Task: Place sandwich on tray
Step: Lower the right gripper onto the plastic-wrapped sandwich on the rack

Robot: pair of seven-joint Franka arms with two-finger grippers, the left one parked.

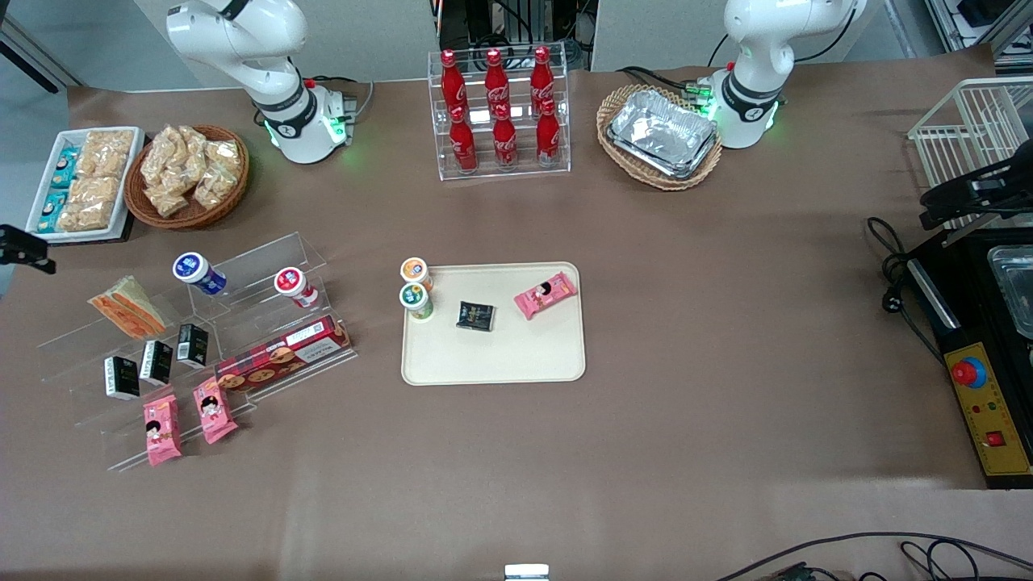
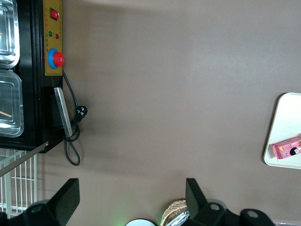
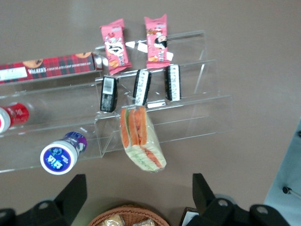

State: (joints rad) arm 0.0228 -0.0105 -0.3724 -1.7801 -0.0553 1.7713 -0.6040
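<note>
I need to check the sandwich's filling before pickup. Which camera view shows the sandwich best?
The right wrist view: the sandwich sits near its middle, orange and green layers plain, with the open gripper above it. The front view shows it small on the acrylic shelf. The left wrist view misses it.

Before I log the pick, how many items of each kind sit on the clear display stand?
sandwich: 1
pink packets: 2
black boxes: 3
lidded cups: 2
biscuit box: 1
Total: 9
The open claw hangs above the table near the sandwich.
</note>
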